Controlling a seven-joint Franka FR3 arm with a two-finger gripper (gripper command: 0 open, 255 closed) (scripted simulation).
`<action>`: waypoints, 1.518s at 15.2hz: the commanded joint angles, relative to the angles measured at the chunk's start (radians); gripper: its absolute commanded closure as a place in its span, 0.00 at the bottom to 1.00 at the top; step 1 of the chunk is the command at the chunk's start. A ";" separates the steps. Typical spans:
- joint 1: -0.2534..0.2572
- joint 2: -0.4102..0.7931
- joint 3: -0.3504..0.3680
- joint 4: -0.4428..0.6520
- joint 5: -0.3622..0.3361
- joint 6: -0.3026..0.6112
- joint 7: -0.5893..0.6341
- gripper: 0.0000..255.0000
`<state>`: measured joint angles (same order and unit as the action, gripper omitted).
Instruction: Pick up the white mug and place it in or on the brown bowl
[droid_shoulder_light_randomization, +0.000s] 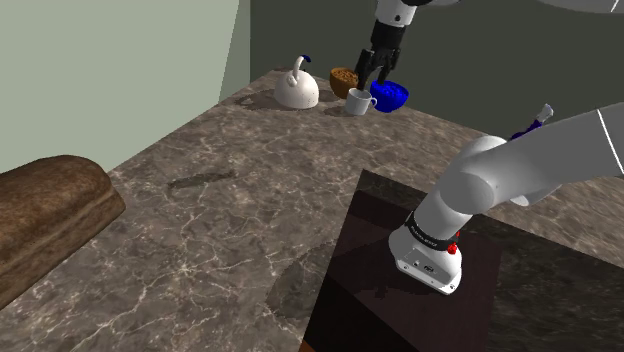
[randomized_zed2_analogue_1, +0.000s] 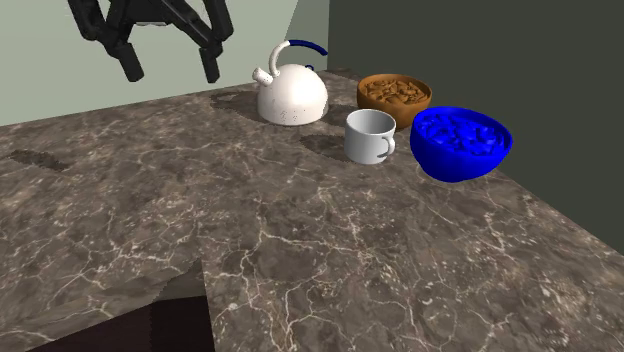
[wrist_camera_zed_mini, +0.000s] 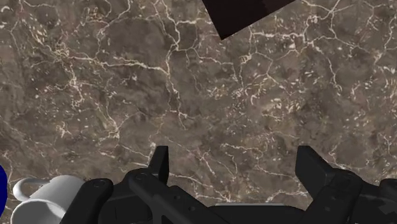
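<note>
The white mug (randomized_zed2_analogue_1: 370, 135) stands upright on the marble counter, its handle toward the blue bowl (randomized_zed2_analogue_1: 462, 143). Just behind it sits the brown bowl (randomized_zed2_analogue_1: 395, 97), filled with brown pieces. My gripper (randomized_zed2_analogue_1: 170, 62) hangs open and empty well above the counter, off to the second exterior view's left of the mug. In the shoulder view the gripper (droid_shoulder_light_randomization: 372, 72) appears above the mug (droid_shoulder_light_randomization: 360, 101), with the brown bowl (droid_shoulder_light_randomization: 344, 80) beside it. In the wrist view the mug (wrist_camera_zed_mini: 41, 194) lies outside the fingers, beside one of them, and the gripper (wrist_camera_zed_mini: 235, 162) has bare counter between its fingers.
A white kettle (randomized_zed2_analogue_1: 292, 95) with a blue handle stands next to the brown bowl and mug. The blue bowl (droid_shoulder_light_randomization: 389, 95) touches or nearly touches the mug. A brown loaf-shaped thing (droid_shoulder_light_randomization: 50, 215) lies at the shoulder view's left. The dark stand (droid_shoulder_light_randomization: 430, 290) sits at the lower right.
</note>
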<state>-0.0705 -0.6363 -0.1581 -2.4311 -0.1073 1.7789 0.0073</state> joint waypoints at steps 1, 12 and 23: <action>-0.010 0.063 -0.028 0.013 -0.013 0.058 -0.021 0.00; -0.048 0.415 -0.177 0.142 -0.009 0.319 -0.154 0.00; -0.115 0.823 -0.259 0.414 0.163 0.464 -0.342 0.00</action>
<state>-0.1723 0.1449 -0.4126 -2.0544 0.0334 2.2382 -0.3106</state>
